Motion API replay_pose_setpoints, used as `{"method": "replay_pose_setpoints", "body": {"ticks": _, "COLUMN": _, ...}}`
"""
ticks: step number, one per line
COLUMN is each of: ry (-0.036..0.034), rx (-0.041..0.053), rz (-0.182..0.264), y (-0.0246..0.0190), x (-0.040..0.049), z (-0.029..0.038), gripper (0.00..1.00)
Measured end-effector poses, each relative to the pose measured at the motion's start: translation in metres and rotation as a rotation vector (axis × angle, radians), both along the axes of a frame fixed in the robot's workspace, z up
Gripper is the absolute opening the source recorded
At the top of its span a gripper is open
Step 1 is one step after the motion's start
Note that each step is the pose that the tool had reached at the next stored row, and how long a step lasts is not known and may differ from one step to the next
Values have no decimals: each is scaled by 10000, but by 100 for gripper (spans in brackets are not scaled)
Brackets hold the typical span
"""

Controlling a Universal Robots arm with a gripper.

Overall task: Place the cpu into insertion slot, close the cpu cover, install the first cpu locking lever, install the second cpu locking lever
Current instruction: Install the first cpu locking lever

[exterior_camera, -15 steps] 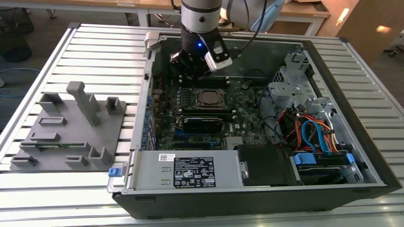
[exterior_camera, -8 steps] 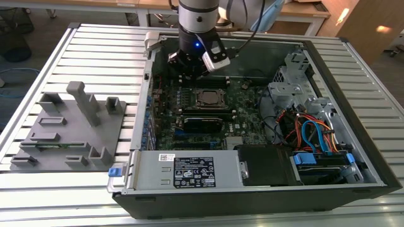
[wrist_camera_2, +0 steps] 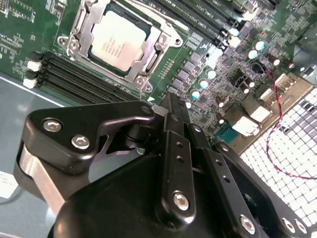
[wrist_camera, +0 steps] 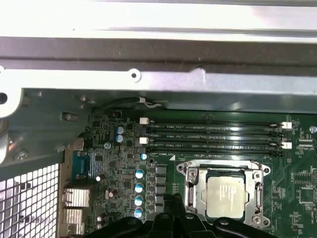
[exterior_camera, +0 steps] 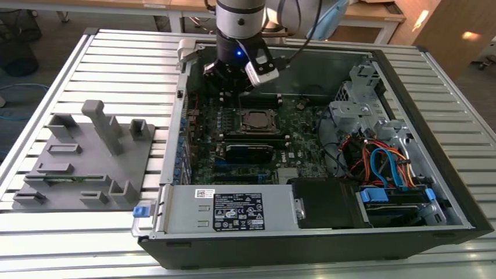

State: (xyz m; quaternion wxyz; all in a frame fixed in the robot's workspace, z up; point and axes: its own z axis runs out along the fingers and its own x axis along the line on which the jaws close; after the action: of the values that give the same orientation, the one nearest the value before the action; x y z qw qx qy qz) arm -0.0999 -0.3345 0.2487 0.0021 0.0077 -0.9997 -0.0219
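Cpu [wrist_camera: 225,196] is seated in the insertion slot [wrist_camera: 202,193], with the cpu cover [wrist_camera: 190,188] down. In the exterior view the gripper [exterior_camera: 237,92] is clenched on nothing, at 11 o'clock from the chip.

Dull silver-grey cpu [wrist_camera_2: 119,40], faint dark print on top. Shiny silver cpu cover [wrist_camera: 190,191]. Green motherboard [wrist_camera_2: 29,29], dotted with teal-topped capacitors [wrist_camera: 139,187]. Black memory slots [wrist_camera: 213,136], white end clips. Matte black gripper [wrist_camera_2: 171,106], silver screw heads. Pale grey worktop [exterior_camera: 116,64], ribbed in parallel stripes. Plain mid-grey fixture block [exterior_camera: 78,163]. Blue and orange cables [exterior_camera: 384,163]. White perforated grid panel [wrist_camera_2: 292,144], thin red wire [wrist_camera_2: 270,134]. Black case [exterior_camera: 310,250]; silver power supply box [exterior_camera: 186,212], black-and-white label.
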Motion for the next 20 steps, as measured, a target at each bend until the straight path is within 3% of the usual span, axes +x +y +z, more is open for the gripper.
{"method": "replay_pose_setpoints", "body": {"ticks": 12, "ry": 0, "rx": 0, "rz": 93, "y": 126, "x": -13, "z": 6, "gripper": 10}}
{"method": "replay_pose_setpoints", "body": {"ticks": 20, "ry": -1, "rx": -2, "rz": 150, "y": 174, "x": -30, "z": 34, "gripper": 10}}
